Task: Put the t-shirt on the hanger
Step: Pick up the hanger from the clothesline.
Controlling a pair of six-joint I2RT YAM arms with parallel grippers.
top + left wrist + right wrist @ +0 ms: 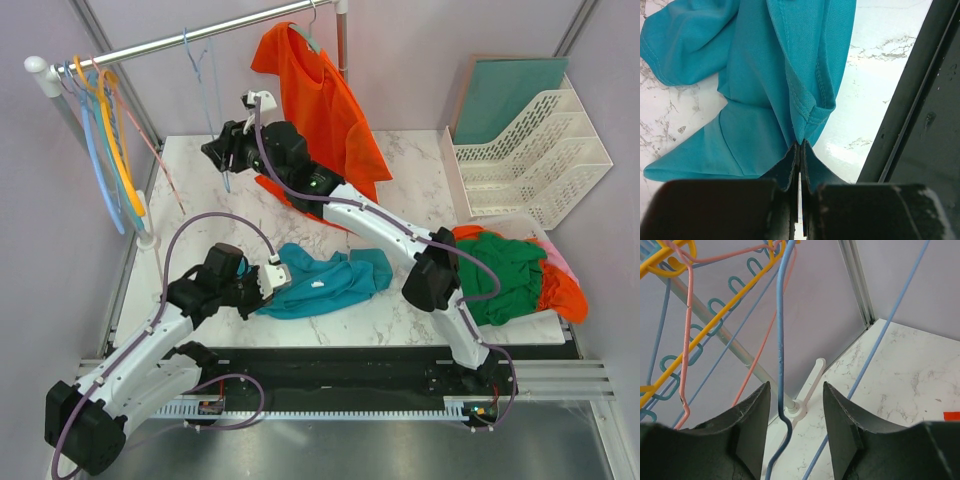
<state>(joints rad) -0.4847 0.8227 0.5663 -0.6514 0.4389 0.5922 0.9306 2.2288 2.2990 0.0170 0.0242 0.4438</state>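
Observation:
The teal-blue t-shirt (pixel 322 284) lies crumpled on the marble table near the front. My left gripper (pixel 268 281) is shut on its left edge; in the left wrist view the fingers (pixel 800 146) pinch a hemmed fold of the cloth (pixel 765 75). The thin pale-blue hanger (pixel 207 70) hangs from the rail at the back. My right gripper (pixel 226 158) is open beside it. In the right wrist view one wire of the hanger (pixel 780 330) runs down between the open fingers (pixel 796 405), close to the left finger and not gripped.
An orange t-shirt (pixel 322 100) hangs on the rail (pixel 200 38). Yellow (pixel 730 300), pink (pixel 687 340) and other hangers crowd the rail's left end (pixel 105 130). A green and orange pile (pixel 512 272) and a white file rack (pixel 530 155) stand at the right.

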